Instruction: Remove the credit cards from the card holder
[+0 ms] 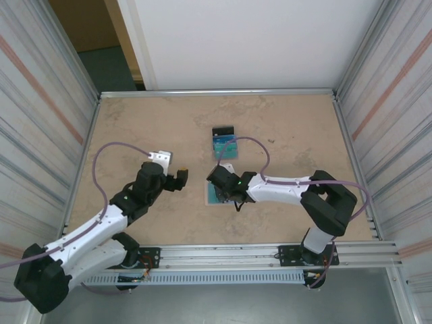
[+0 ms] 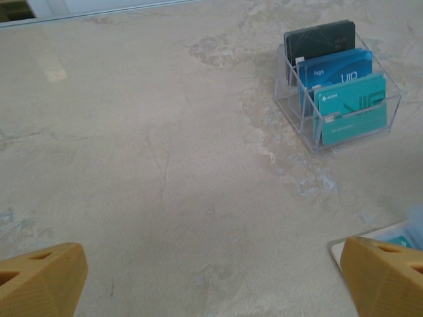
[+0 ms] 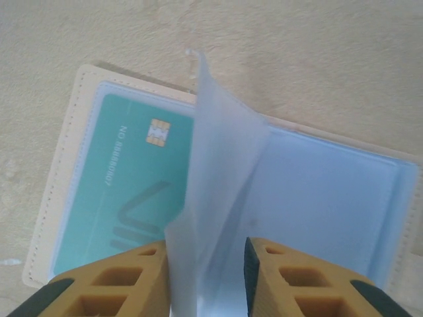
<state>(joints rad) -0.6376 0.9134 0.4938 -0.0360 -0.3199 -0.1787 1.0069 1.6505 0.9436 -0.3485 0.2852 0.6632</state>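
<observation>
The card holder [image 3: 61, 173] lies open on the table, tan edge around a pale blue lining. A teal-green credit card [image 3: 122, 178] with a chip sits in its left pocket. A clear plastic sleeve [image 3: 215, 158] stands up from the spine. My right gripper [image 3: 206, 277] is partly open around that sleeve's near edge, directly over the holder [image 1: 213, 196]. My left gripper [image 2: 211, 281] hovers wide open over bare table to the holder's left, with nothing between its fingers [image 2: 43, 281]. In the top view it is the left gripper [image 1: 181, 177].
A clear acrylic box [image 2: 291, 99] stands beyond the holder, with a black card [image 2: 320, 39], a blue card [image 2: 336, 69] and a teal card [image 2: 350, 109] upright in its slots. Metal rails edge the table, and corrugated walls stand at both sides.
</observation>
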